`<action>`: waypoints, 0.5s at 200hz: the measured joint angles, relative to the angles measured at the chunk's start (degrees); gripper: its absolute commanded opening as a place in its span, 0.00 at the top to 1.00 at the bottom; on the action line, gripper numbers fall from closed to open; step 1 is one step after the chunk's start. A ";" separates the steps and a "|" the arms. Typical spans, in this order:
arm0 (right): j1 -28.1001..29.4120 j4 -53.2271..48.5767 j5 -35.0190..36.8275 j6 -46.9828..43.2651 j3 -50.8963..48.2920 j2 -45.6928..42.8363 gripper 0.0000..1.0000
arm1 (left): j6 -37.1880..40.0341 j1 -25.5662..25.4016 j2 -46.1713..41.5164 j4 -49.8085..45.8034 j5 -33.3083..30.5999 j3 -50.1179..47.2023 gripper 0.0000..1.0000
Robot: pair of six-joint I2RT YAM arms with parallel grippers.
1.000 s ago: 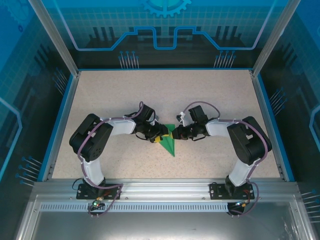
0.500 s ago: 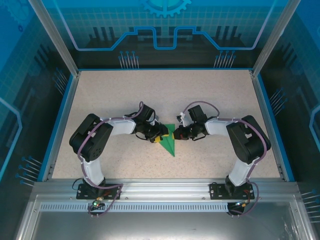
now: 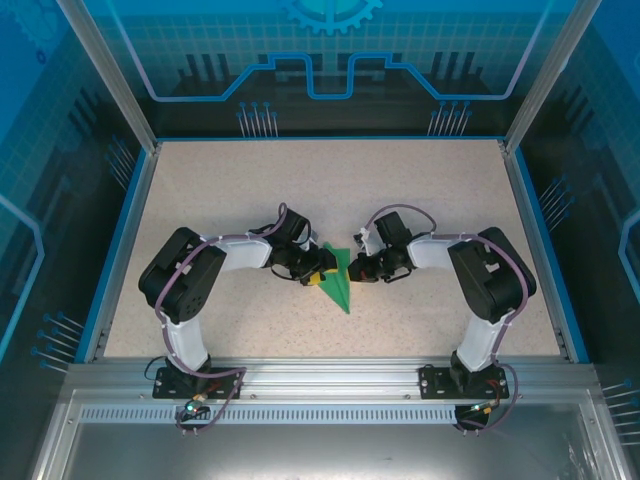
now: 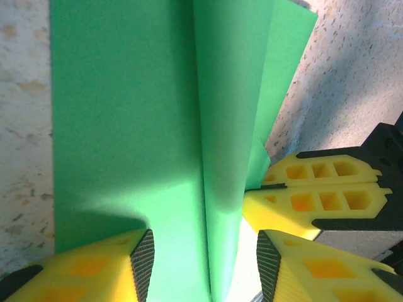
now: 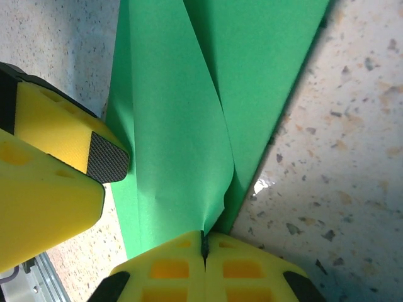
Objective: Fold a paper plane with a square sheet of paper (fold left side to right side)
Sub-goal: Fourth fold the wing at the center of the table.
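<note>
Square sheet of paper (image 3: 340,287), a creased dart pointing 5 o'clock; right end effector (image 5: 203,244) clenched on its flap, left end effector (image 4: 204,264) released astride.

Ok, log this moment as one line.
green paper: creased, lying on table | left gripper: open, straddling the raised fold | right gripper: shut on the green paper's edge

A: Overhead cam?
B: High, behind, looking down on whole table (image 3: 200,200), far off.
A: Wrist cams?
B: Both very close, pointing down; all three share the green paper (image 3: 341,288) mid-frame.
</note>
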 measured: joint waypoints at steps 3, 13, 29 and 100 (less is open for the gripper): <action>0.00 -0.04 0.00 0.00 0.09 0.02 0.99 | 0.00 0.00 0.00 0.00 0.00 0.00 0.50; 0.00 -0.28 0.00 -0.02 0.33 0.20 0.99 | 0.00 0.00 0.00 0.00 0.00 0.00 0.50; 0.02 -0.48 0.02 -0.02 0.50 0.31 0.99 | 0.00 0.00 0.00 0.00 -0.02 0.00 0.50; 0.66 -2.45 1.05 -0.74 2.43 1.20 0.99 | 0.63 0.00 -0.11 -0.70 -0.13 0.28 0.50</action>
